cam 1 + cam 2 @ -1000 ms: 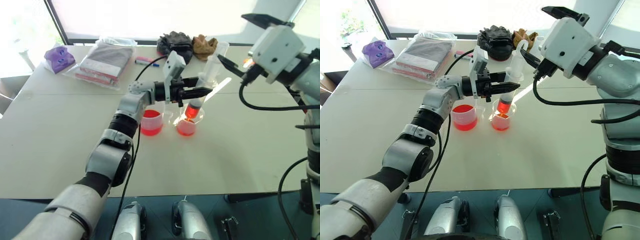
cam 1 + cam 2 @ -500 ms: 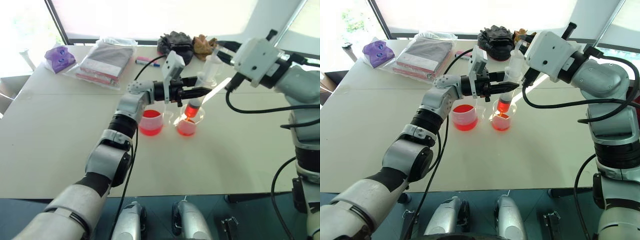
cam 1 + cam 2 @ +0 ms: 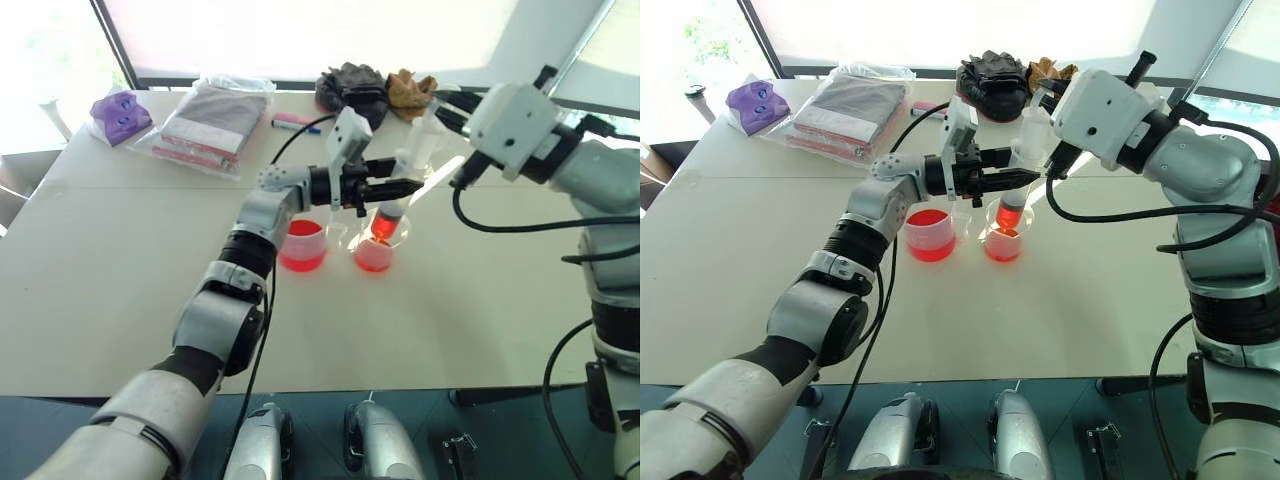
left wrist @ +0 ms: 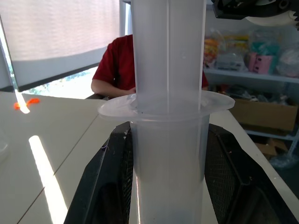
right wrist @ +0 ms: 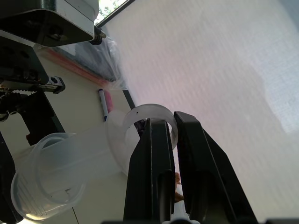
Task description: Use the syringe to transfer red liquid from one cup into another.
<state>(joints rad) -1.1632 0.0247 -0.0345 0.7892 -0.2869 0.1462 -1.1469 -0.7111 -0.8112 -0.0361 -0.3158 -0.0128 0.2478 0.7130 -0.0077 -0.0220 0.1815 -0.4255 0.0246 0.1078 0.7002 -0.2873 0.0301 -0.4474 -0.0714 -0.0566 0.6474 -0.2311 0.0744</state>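
**Syringe held upright over the smaller cup, both grippers engaged**

Nearest the camera, low in the frame's centre, two cups stand side by side on the table: the handled beaker left of centre, and the smaller cup just right of it, both holding red liquid. The syringe stands nearly upright above the smaller cup, its lower barrel red and its tip dipping inside the cup's rim. The left gripper, reaching in level from the left at mid-frame, is clamped on the syringe barrel; the left wrist view shows its black fingers on either side of the barrel, just under the flange. The right gripper, at upper right, has its fingers brought together at the syringe's plunger top. Farther back, along the upper edge, lie a marker pen, a clear packet, a purple object and dark and brown cloths.
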